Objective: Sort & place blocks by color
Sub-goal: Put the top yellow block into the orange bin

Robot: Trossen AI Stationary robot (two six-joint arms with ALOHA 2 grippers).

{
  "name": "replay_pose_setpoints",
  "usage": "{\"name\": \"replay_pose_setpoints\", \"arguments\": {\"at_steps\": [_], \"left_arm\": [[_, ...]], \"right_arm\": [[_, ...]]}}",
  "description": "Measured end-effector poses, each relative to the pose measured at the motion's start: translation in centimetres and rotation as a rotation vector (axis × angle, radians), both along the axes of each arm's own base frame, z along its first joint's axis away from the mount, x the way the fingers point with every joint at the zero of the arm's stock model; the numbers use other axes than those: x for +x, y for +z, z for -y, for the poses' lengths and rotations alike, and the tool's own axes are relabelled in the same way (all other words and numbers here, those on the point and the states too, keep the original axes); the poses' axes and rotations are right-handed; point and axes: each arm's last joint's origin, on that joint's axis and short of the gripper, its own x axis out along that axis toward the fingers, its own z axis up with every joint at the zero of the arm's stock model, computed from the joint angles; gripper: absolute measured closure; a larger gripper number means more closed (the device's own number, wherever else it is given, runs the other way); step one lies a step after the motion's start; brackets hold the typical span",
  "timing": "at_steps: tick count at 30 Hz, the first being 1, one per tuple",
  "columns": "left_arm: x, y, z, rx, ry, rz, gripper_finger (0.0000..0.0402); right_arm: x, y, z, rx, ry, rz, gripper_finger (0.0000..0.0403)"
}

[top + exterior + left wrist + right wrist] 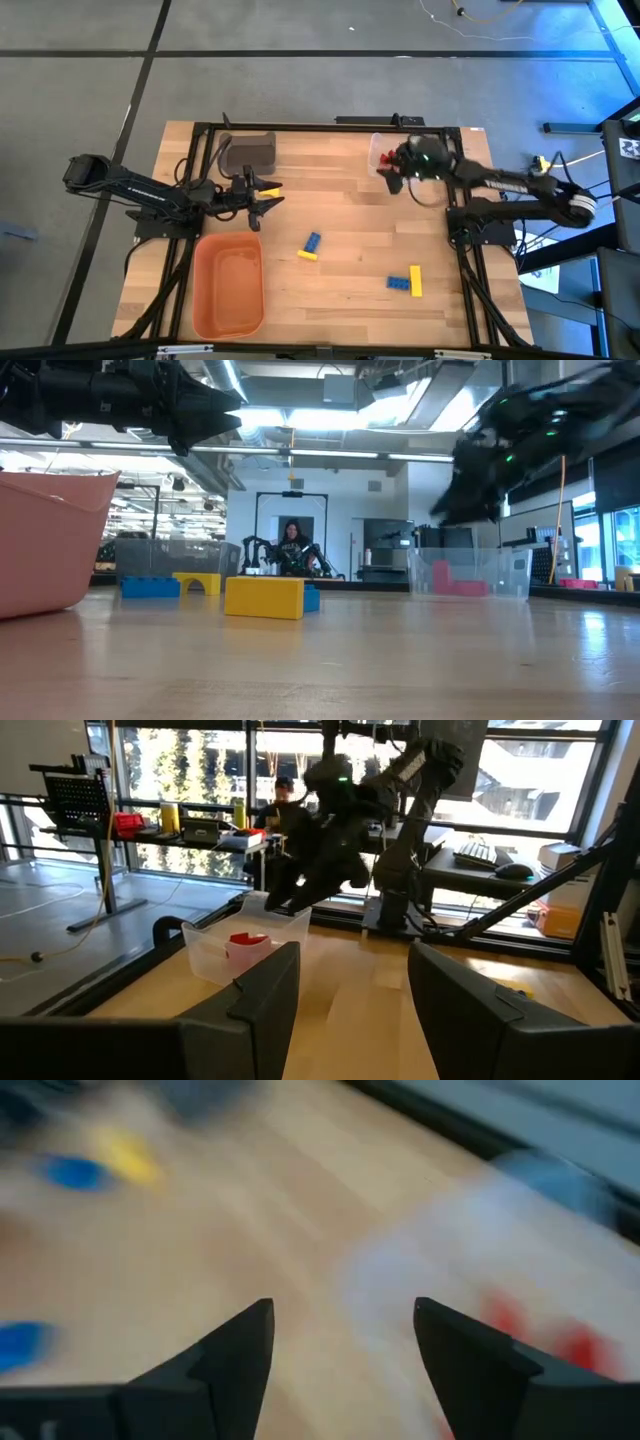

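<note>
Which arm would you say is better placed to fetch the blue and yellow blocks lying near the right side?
Probably the right: its open gripper hangs empty by the clear bin, on the same side as that blue and yellow pair.

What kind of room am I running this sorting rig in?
Probably a robotics lab or workshop. The wooden table sits in a black frame, a person sits at another pair of robot arms behind it, and large windows with equipment benches line the wall.
</note>
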Motion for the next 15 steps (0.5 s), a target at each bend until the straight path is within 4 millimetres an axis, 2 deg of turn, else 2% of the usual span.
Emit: {"name": "replay_pose_setpoints", "arguments": {"at_steps": [4,7,10,15], "left_arm": [[0.0,0.0,0.0,0.000,0.000,0.000,0.0221],[0.0,0.0,0.0,-0.001,0.000,0.000,0.0221],[0.0,0.0,0.0,0.000,0.000,0.000,0.0221],[0.0,-0.2,0.0,0.001,0.001,-0.016,0.0221]], "right_arm": [[-0.5,-0.3,-3.0,-0.066,0.187,0.359,0.0163],[-1.3,-0.2,-4.5,-0.139,0.290,0.563,0.0163],[-1.8,-0.5,-5.5,-0.185,0.341,0.649,0.0163],[-1.9,-0.6,-5.9,-0.245,0.368,0.651,0.0163]]}}
